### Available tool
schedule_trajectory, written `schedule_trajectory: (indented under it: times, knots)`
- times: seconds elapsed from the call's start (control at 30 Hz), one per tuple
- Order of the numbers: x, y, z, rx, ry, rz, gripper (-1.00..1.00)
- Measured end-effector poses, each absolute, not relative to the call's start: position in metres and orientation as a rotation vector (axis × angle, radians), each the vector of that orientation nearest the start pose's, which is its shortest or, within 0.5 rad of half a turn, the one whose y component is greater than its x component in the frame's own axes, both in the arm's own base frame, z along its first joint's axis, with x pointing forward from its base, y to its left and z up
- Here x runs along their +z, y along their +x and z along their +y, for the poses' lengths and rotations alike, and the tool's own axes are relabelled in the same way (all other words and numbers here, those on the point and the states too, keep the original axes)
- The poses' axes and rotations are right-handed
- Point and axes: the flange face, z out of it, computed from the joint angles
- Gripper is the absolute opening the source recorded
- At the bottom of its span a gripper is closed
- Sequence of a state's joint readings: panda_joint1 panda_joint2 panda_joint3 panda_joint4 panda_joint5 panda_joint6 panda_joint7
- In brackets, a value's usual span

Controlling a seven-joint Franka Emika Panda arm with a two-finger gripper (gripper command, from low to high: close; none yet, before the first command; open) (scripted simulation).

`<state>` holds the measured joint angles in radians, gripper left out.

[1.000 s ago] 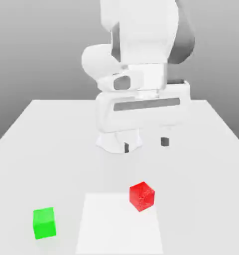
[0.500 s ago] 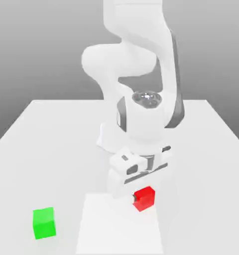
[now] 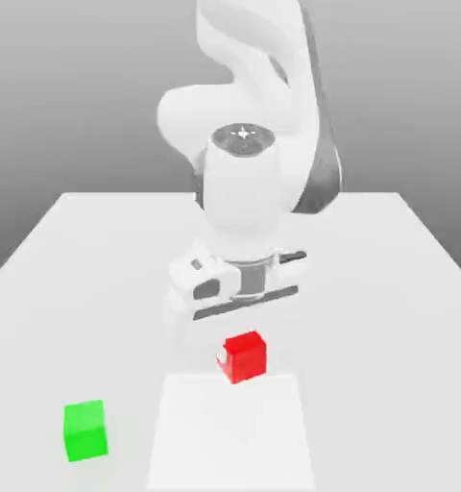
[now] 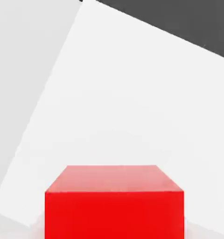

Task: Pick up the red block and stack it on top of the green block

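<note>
The fingers hold the red block, a smooth matte cube, lifted off the surface near its front edge. The green block, an equal cube, sits by the front corner on the exterior view's left, well apart and lower, so the carry likely runs that way.

The red block is cut off by the hand view's edge.
</note>
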<state>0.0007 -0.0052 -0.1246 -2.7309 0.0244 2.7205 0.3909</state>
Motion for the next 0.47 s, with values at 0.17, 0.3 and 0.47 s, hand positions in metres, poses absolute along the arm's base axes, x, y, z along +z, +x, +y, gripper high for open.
schedule_trajectory:
  times: [0.17, 0.3, 0.47]
  knots:
    - [0.243, 0.415, -0.177, 0.003, -2.875, 1.256, -1.00]
    - [0.209, 0.422, -0.189, -0.001, -2.865, 1.284, -1.00]
    - [0.187, 0.421, -0.190, 0.001, -2.865, 1.287, 1.00]
